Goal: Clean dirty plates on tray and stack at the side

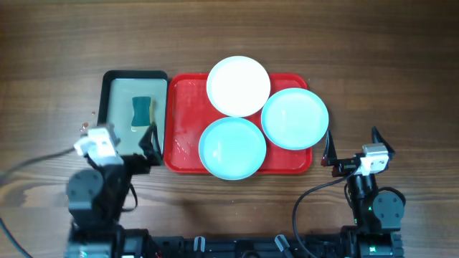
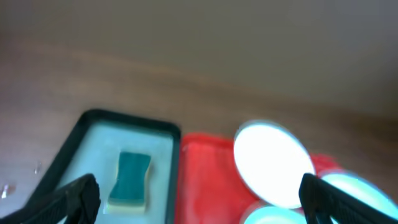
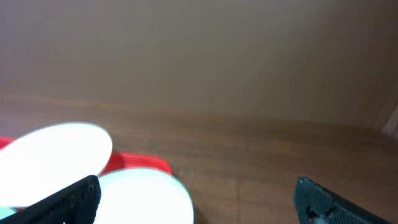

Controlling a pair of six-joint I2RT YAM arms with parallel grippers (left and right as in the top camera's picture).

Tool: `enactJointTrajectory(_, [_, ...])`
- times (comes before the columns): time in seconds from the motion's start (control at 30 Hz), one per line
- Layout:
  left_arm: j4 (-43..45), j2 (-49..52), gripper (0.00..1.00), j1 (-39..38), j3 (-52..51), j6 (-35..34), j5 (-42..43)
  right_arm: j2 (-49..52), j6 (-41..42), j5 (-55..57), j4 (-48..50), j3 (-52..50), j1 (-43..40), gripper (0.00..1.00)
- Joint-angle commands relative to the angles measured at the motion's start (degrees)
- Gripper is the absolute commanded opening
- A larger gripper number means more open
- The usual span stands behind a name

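Three plates, all on the red tray [image 1: 183, 107], none stacked at the side yet.

- Wooden table [image 1: 57, 43]: both arms at the near edge.
- Red tray: mid-table. Its bare floor glints, possibly wet.
- Black-rimmed tray [image 1: 136, 74]: just beside the red tray, on its left.
- White plate [image 1: 239, 86]: far side, hangs over the far rim.
- Right turquoise plate [image 1: 295, 118]: hangs over the tray's right edge.
- Front turquoise plate [image 1: 232, 147]: sticks out past the near rim.
- All three crowd edge to edge. Can't tell whose rim rides on whose.
- Green sponge [image 1: 142, 110]: lies flat in the black-rimmed tray.
- Left gripper [image 2: 198, 186]: fingers spread wide, nothing held, pointed at the sponge and white plate.
- Right gripper [image 3: 198, 185]: fingers spread wide, nothing held, near the right turquoise plate.

Handling, my read:
- Plates are stiff, shallow and glossy, so slippery, worse if wet.
- Probably light enough for one arm. Material unclear, so treat as breakable.
- Pinch the rim, one finger above and one below. An overhanging lip gives the finger room underneath.
- Sponge looks soft and light, so grab it across the narrow waist.
- No dirt visible from these views.
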Motion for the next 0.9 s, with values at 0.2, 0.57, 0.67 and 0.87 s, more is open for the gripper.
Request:
enactJointTrajectory(0.2, [-25.51, 40.02, 1.00, 0.48, 37.29, 0.07, 13.81, 0.35, 9.49, -14.23, -0.07, 0.87, 0.17, 1.00])
enactJointTrajectory(0.57, [-25.77, 42.38, 1.00, 0.48, 37.29, 0.07, 13.14, 44.11, 13.46, -22.08, -33.90, 49.90, 0.74, 1.00])
enactJointTrajectory(0.67, [-25.77, 42.38, 1.00, 0.52, 37.29, 0.07, 13.09, 58.53, 12.26, -22.14, -48.26, 65.40, 2.69, 1.00])
enactJointTrajectory(0.87, [-28.92, 43.41, 0.63, 0.52, 37.18, -0.15, 5.55, 73.99, 9.75, -27.02, -47.04, 71.71, 4.79, 0.66])
